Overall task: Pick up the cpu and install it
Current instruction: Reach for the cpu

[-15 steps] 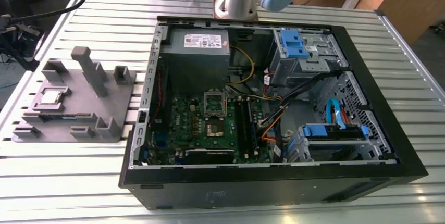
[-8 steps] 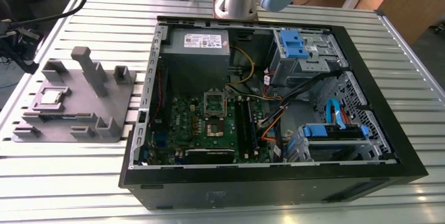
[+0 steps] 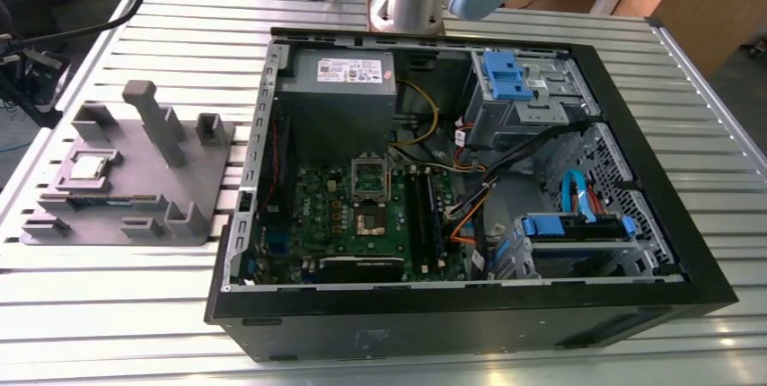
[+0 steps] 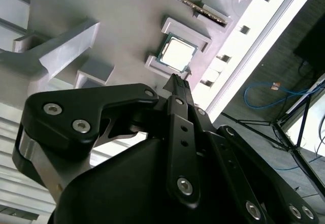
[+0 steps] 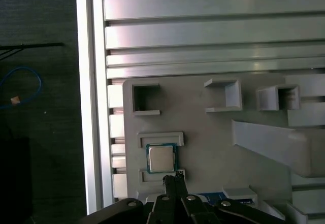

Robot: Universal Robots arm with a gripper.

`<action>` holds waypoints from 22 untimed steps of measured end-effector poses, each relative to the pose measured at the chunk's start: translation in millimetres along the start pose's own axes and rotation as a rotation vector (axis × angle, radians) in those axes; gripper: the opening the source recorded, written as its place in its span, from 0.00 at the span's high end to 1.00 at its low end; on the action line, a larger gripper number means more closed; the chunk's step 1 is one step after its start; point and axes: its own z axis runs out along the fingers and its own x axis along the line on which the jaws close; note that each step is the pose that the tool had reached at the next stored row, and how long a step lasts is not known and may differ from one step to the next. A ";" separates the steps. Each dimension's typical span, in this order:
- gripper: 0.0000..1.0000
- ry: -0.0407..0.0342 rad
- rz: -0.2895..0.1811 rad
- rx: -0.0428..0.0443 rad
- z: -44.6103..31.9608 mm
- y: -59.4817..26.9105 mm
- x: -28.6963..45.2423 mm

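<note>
The chip (image 3: 88, 167) lies flat in a shallow pocket on the grey tray (image 3: 192, 184), at the exterior view's left. It is well apart from the open computer case (image 3: 480, 328). In the first wrist view the gripper (image 5: 172, 179) hangs above the tray, just beside the chip. Its fingers are pressed together and hold nothing. We see two risks. Closed fingers brought down would press on the metal top instead of straddling it. The pocket's raised lips (image 5: 161, 137) also leave little room, so a finger could catch one and tip the chip askew.
</note>
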 end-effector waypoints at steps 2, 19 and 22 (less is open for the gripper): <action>0.89 -0.0006 0.000 -0.0001 1.9 -0.3 2.6; 0.89 -0.0002 0.000 0.0002 23.1 -2.6 5.4; 0.89 -0.0008 0.000 -0.0001 25.7 -2.6 5.5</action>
